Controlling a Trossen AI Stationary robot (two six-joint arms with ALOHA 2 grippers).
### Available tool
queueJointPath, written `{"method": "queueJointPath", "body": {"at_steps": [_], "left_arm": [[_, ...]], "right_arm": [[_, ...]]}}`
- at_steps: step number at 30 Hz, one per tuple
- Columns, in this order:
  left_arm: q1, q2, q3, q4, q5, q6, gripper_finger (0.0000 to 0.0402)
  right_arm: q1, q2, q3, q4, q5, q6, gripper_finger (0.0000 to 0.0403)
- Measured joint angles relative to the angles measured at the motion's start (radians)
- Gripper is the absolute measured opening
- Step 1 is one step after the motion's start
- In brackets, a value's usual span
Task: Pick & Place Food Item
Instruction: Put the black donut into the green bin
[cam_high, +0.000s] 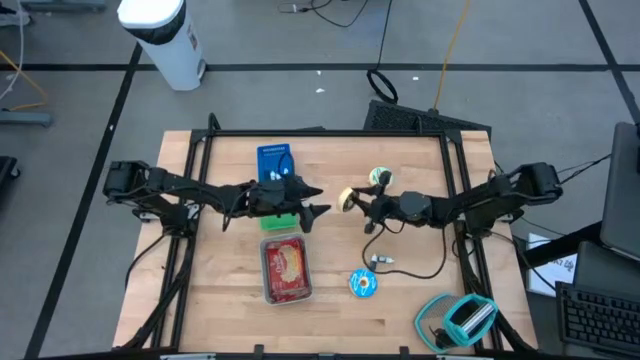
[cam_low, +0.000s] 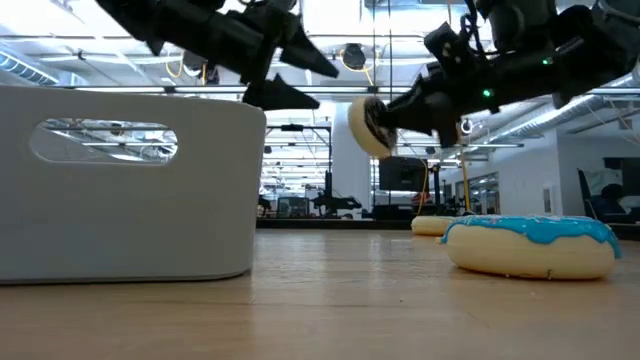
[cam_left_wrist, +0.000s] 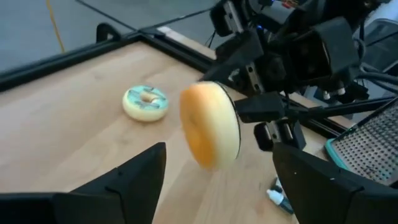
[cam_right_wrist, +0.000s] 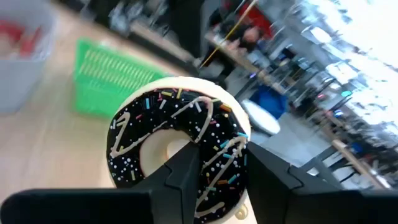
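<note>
Midway through the task: my right gripper (cam_right_wrist: 208, 180) holds the chocolate-iced donut (cam_right_wrist: 177, 146) clamped on edge, lifted above the middle of the tabletop (cam_high: 330, 300), not yet placed. My left gripper (cam_high: 318, 200) faces it from close by, fingers spread wide and empty. Both arms reach inward from the tabletop's side edges.

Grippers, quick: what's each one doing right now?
Left gripper: open, empty, facing the doughnut.
Right gripper: closed on the chocolate doughnut, held above the table.
</note>
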Motion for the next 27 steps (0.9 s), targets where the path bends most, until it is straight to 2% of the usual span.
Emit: {"method": "queueJointPath", "body": {"at_steps": [8, 14, 20, 27], "left_arm": [[-0.003, 0.115, 0.068, 0.055, -0.007, 0.040, 0.0300], [0.005, 0.199, 0.116, 0.094, -0.008, 0.059, 0.0300], [0.020, 0.216, 0.130, 0.093, -0.041, 0.082, 0.0286], [0.031, 0.215, 0.130, 0.099, -0.064, 0.085, 0.0241]], "right_arm": [[-0.017, 0.066, 0.001, 0.245, 0.004, -0.042, 0.0105], [-0.018, 0.069, 0.001, 0.251, 0.004, -0.033, 0.0105], [-0.018, 0.069, 0.002, 0.240, 0.001, -0.014, 0.0105], [-0.018, 0.069, 0.002, 0.206, 0.002, -0.009, 0.0105]]}}
